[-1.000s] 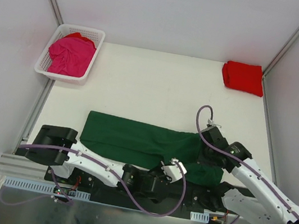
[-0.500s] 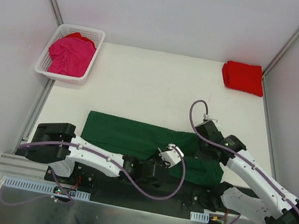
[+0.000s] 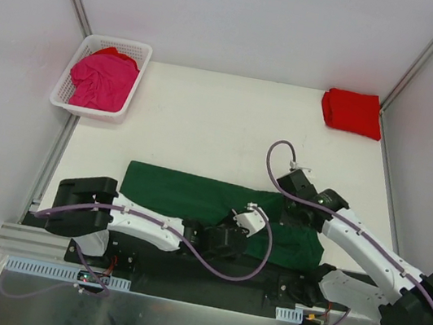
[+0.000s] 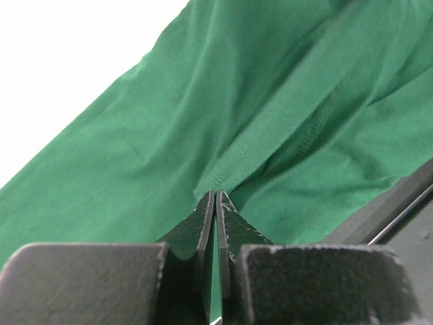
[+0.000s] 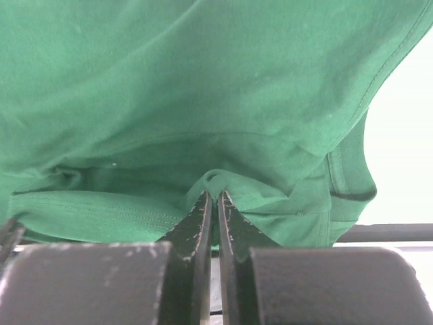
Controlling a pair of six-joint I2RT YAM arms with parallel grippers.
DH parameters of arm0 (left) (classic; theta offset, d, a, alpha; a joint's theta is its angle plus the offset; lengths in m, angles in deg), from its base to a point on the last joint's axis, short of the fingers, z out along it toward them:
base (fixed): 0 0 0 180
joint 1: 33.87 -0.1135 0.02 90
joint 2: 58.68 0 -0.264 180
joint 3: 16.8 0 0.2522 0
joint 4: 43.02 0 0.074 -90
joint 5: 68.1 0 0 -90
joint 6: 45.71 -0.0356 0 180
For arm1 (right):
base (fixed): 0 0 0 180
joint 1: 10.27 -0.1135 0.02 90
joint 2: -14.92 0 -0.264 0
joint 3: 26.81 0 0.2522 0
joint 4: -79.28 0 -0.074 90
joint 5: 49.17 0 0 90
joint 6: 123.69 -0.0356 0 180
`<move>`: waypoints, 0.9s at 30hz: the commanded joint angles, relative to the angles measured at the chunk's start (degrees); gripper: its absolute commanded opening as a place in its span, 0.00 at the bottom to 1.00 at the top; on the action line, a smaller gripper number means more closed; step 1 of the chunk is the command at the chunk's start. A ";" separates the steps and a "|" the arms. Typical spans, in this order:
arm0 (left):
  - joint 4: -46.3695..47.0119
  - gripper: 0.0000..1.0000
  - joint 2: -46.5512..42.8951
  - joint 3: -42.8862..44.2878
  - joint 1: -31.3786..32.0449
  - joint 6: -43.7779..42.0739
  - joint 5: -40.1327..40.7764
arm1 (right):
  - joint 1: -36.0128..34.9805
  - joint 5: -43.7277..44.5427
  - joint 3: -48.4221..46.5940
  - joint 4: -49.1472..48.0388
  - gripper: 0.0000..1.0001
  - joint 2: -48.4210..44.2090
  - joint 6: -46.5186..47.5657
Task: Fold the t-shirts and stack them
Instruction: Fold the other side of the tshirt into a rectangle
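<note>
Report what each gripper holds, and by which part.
Both hold the dark green t-shirt: the left gripper pinches a ribbed stitched edge, the right gripper a small bunched fold of fabric.

From overhead I get bright, even light falling from above. The dark green t-shirt (image 3: 194, 199) reads clearly, and the shadows around it are faint and soft-edged. The white table (image 3: 223, 122) beyond it is close to washed out. On the left wrist view the table past the shirt blows out to pure white. Just below the cloth, the left pincer (image 4: 215, 198) is dark and out of focus. The right pincer (image 5: 211, 196) is blurred likewise, with glare at the shirt's right.
</note>
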 commanded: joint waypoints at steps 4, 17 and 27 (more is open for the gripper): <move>1.93 0.00 2.73 1.97 -0.99 -0.80 -2.02 | -0.31 4.00 -4.14 -2.59 0.01 3.71 2.21; 2.10 0.00 3.35 1.36 -3.62 -0.98 -2.73 | -0.31 9.01 -6.95 -6.02 0.54 10.75 4.23; 2.28 0.28 0.81 1.18 -7.84 -4.05 -1.67 | 0.04 13.41 -8.71 -4.09 0.61 6.97 5.02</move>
